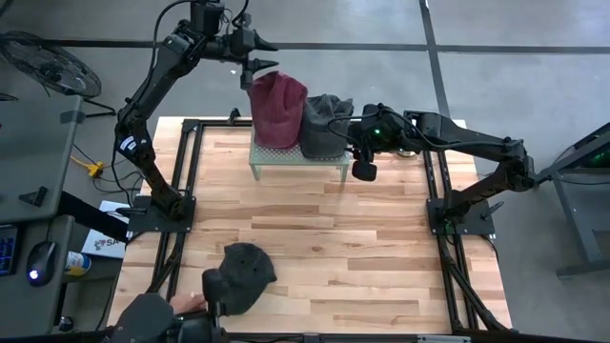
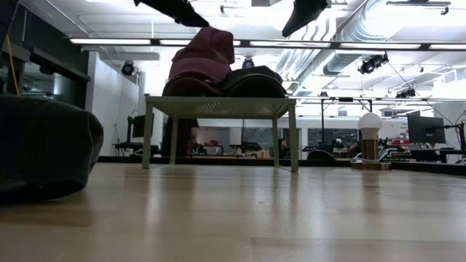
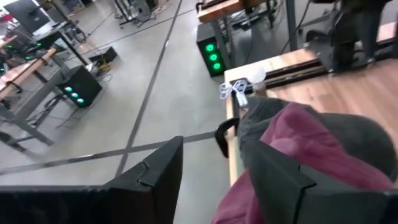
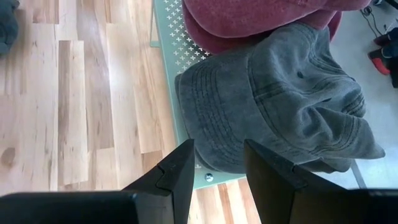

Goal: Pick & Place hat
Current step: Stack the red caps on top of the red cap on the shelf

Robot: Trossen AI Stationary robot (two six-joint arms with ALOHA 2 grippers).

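A maroon hat (image 1: pixel 277 107) and a grey hat (image 1: pixel 324 124) sit side by side on a small green perforated stand (image 1: pixel 295 158) at the table's far edge. The maroon hat (image 2: pixel 202 58) stands tall and the grey one (image 2: pixel 253 80) lies low. My left gripper (image 1: pixel 271 55) hangs open over the maroon hat's far top, and one finger (image 3: pixel 280 186) covers part of the cloth (image 3: pixel 305 143). My right gripper (image 1: pixel 363 162) is open above the stand's right end. Its fingers hover over the grey hat's brim (image 4: pixel 211 130), clear of it. My left gripper comes at the maroon hat's raised top (image 2: pixel 211 33) from the far side, slanting down. One finger lies next to the cloth. I cannot tell whether it touches the hat.
A third, dark hat (image 1: pixel 248 274) lies near the table's front edge and fills the low view's left side (image 2: pixel 44 145). A person's hand (image 1: pixel 187 303) is beside it. Bare wood lies between the stand and this hat.
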